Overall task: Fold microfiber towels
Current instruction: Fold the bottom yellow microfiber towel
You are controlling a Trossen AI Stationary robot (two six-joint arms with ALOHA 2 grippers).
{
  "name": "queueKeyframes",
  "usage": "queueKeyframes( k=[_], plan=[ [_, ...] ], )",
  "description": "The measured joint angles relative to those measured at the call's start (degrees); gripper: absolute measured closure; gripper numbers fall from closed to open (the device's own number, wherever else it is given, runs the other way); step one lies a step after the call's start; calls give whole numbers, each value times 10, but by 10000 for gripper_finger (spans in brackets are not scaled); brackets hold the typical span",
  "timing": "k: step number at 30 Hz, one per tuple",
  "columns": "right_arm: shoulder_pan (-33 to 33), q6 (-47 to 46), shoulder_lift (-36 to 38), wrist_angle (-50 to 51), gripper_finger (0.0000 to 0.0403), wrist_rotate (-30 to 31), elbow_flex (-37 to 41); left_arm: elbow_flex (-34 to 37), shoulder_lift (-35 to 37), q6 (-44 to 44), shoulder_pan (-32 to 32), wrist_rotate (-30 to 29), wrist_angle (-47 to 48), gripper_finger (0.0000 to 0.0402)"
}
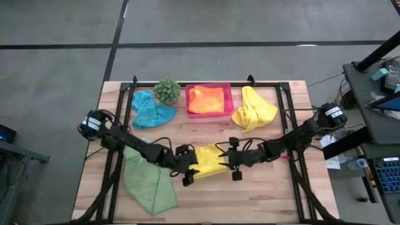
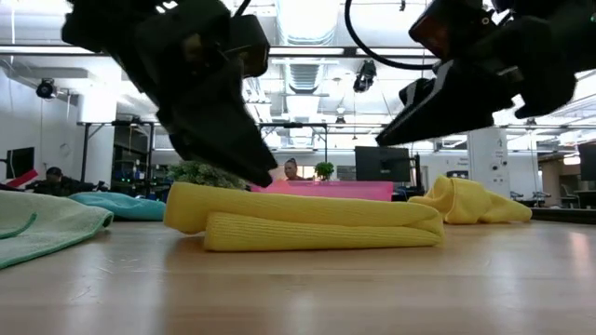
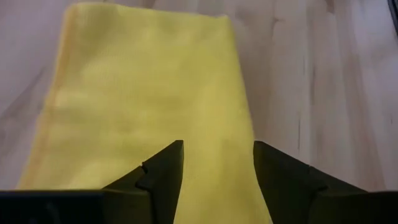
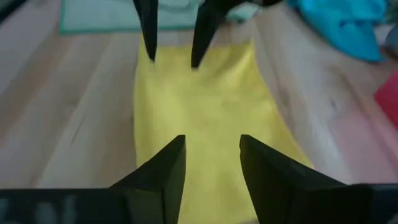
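Low view showed the folded yellow towel point(image 2: 307, 223) lying soft and light on the worktop point(image 2: 298, 288), best pinched at a corner, while both left gripper point(image 1: 187, 170) and right gripper point(image 1: 230, 164) fingers stood released above it.

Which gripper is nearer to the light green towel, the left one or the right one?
Left. The left gripper hovers at the folded yellow towel's end that faces the light green towel. The right gripper is at the yellow towel's opposite end, farther away.
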State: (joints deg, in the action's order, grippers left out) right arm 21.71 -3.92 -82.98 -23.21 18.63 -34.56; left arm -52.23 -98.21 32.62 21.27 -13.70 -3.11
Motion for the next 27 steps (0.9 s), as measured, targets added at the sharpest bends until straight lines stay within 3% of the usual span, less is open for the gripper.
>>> queueKeyframes(
  k=[5,15,27],
  plan=[
    [-12,2,-1,-43,272,9,13,0,0,0,-3,0,-2,223],
    [-38,-51,-1,-15,282,9,14,0,5,-11,-3,15,19,223],
    [-93,-41,-26,-23,222,10,14,6,94,45,1,-6,222,224]
  ],
)
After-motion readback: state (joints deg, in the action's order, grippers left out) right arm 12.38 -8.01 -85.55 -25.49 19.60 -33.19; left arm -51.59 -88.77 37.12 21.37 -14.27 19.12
